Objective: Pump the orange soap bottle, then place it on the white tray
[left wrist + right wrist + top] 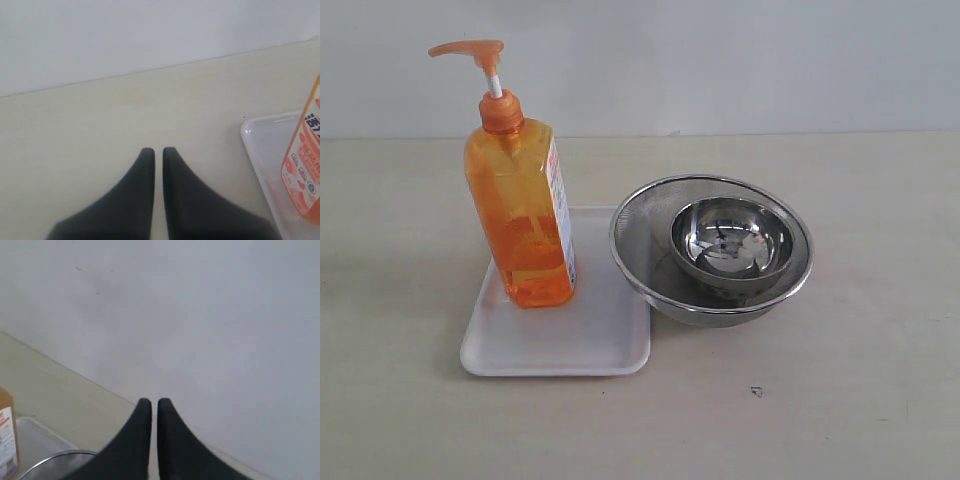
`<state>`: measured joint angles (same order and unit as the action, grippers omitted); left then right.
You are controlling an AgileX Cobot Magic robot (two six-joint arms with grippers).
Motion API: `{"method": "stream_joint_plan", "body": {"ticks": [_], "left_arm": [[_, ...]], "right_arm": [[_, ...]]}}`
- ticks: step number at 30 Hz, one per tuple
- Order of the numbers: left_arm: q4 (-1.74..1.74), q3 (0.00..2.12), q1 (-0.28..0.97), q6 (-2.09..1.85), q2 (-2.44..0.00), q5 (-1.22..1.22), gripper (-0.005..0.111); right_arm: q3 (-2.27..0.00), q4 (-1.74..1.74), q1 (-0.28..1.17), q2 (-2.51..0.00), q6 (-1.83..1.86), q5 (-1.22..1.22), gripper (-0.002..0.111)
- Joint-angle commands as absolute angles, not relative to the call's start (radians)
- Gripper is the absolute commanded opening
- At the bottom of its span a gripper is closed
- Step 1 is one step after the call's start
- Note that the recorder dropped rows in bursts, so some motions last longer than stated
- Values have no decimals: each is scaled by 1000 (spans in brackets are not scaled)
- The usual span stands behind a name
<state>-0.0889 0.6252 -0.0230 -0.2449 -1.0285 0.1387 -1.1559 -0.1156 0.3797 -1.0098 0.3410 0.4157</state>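
- Exterior view: the bottle [520, 220] stands upright on the tray [590, 345], on its back-left part, with the base fully inside the rim.
- Orange liquid fills about the lower half of the bottle. The pump head [470, 48] is raised on its white stem, with the spout pointing left. The label [560, 210] is on the side facing right.
- The tray lies flat on the table [860, 400], left of centre.
- The big bowl [645, 262] sits just right of the tray. Its rim either overhangs or touches the tray's right edge; which one is hard to tell from here.
- The small bowl [730, 240] is nested inside the big one, toward its right side.
- A small dark speck [756, 391] lies on the table in front of the bowls.
- A plain pale wall [720, 60] stands behind the table.
- Left wrist view: the left gripper [158, 150] has its two dark jaws drawn together, with only a thin slit between the tips and nothing in it.
- It hangs over bare table [100, 125].
- A tray corner [260, 145] and the bottle's lower part [305, 170] show at the frame edge, well apart from the gripper. The bottle is standing in the tray.
- Right wrist view: the right gripper [154, 401] is likewise pressed to a thin slit, gripping nothing, and aimed at the wall [200, 315].
- The bottle's edge [6, 440], the tray [40, 440] and the big bowl's rim [60, 457] show in one corner, clear of the gripper.
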Motion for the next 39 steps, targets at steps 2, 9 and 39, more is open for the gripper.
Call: {"method": "stream_joint_plan", "body": {"ticks": [2, 9, 39], "left_arm": [[-92, 620, -26, -233, -1022, 124, 5], [-92, 620, -26, -233, -1022, 124, 5], [-92, 620, -26, -233, -1022, 120, 5]], "right_arm": [[-918, -114, 252, -808, 297, 310, 1], [-584, -146, 110, -537, 219, 272, 1], [0, 31, 29, 0, -92, 338, 1]]}}
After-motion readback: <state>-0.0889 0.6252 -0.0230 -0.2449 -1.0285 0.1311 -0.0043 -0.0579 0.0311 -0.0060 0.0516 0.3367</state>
